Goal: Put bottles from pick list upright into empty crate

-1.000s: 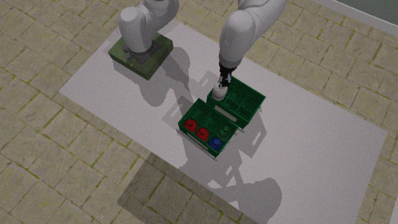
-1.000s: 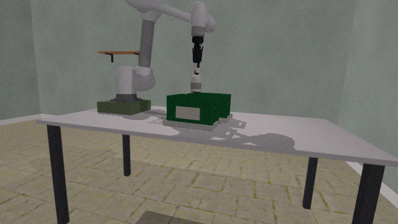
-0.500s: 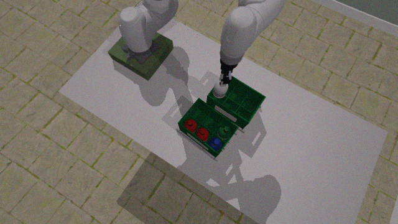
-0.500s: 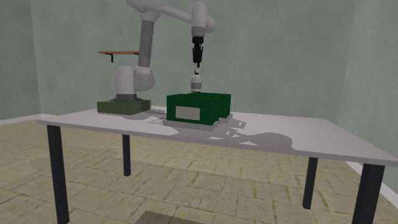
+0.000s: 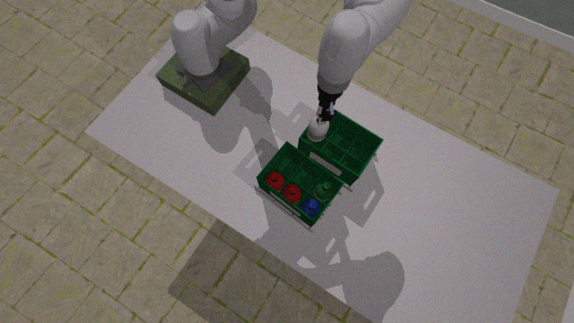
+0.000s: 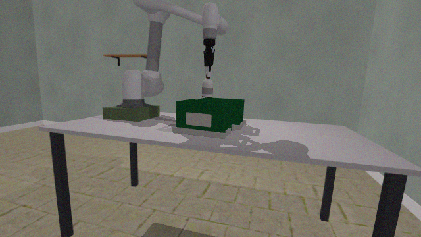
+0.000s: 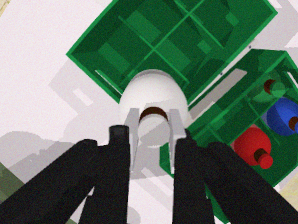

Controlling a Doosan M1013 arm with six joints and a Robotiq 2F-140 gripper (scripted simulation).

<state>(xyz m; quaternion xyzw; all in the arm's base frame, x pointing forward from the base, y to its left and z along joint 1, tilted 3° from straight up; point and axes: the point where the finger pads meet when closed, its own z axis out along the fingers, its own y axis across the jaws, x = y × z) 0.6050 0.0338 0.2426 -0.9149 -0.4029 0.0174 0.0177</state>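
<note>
We can read no text, brand, number or sign | pale panel (image 5: 325, 163) on the empty crate (image 5: 375, 135): we make out no lettering | pale panel (image 6: 198, 120) on the bottle crate (image 6: 227, 115): we see it blank at this size | bottle labels: we cannot read any

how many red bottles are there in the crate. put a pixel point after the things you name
2: red bottles (image 5: 274, 180) (image 7: 252, 145), side by side along the labeled long wall of the bottle crate (image 5: 258, 179) (image 7: 162, 157).

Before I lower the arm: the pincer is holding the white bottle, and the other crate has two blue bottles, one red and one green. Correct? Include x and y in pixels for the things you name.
Colors are swapped: the top view shows two red bottles (image 5: 274, 180) and one blue (image 5: 310, 207) (image 7: 283, 117). The rest stands.
</note>
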